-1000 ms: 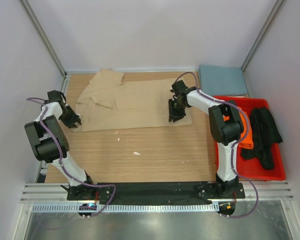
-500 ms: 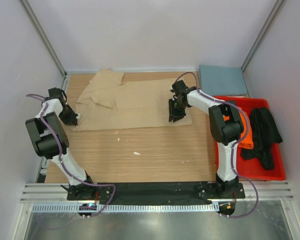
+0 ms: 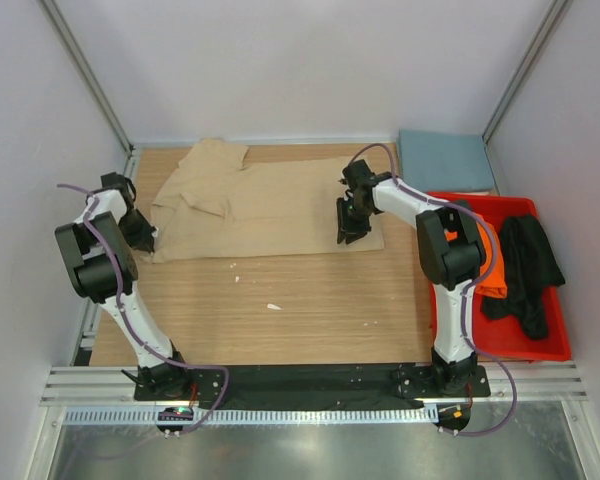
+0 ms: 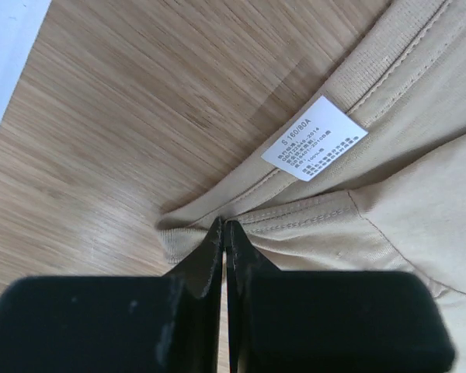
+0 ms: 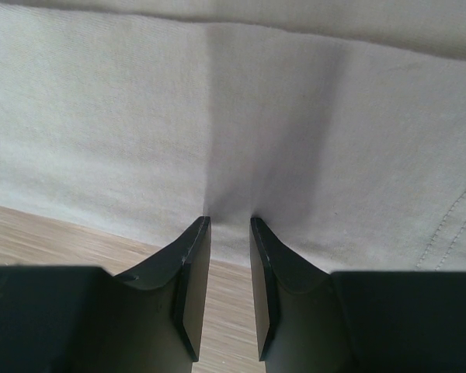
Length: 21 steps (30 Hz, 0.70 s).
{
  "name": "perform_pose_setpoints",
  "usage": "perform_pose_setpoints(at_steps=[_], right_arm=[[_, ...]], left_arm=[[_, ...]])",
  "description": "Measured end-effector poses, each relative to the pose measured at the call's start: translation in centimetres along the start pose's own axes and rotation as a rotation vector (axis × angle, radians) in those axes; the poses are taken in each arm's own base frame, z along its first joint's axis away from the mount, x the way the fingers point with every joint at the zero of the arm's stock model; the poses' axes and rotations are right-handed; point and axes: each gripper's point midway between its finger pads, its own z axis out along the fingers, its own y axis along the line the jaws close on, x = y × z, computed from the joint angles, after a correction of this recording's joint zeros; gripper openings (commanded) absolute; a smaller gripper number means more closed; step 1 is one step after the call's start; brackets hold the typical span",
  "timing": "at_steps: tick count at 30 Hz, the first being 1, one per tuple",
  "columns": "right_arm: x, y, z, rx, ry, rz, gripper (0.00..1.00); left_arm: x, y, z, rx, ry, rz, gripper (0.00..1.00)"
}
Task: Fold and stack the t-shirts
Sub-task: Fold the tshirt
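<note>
Near the table's [image 3: 310,320] left edge, the left gripper [image 4: 224,227] had pinched fully closed on the tan shirt's [image 3: 270,205] near corner, while the right gripper [image 3: 351,232] stood part-open, pressed on the hem; whether it gripped was unclear. Folding had likely begun: carrying that corner across needed the bare wood nearer; blue shirt [image 3: 445,160] lay far right.

Lay spread across the far half of the bench [image 3: 280,310]: t-shirt [image 3: 270,205]. Sat at right: bin [image 3: 548,345] holding shirts [image 3: 525,265]; behind, folded shirt [image 3: 445,160].
</note>
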Motion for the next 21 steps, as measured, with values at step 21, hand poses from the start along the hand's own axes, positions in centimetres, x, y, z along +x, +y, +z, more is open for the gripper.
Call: perform_pose_setpoints(at_steps=[21], right_arm=[[-0.9, -2.0, -1.4, 0.117, 0.015, 0.044, 0.52]], left_arm=[[-0.5, -2.7, -7.5, 0.029, -0.085, -0.014, 0.34]])
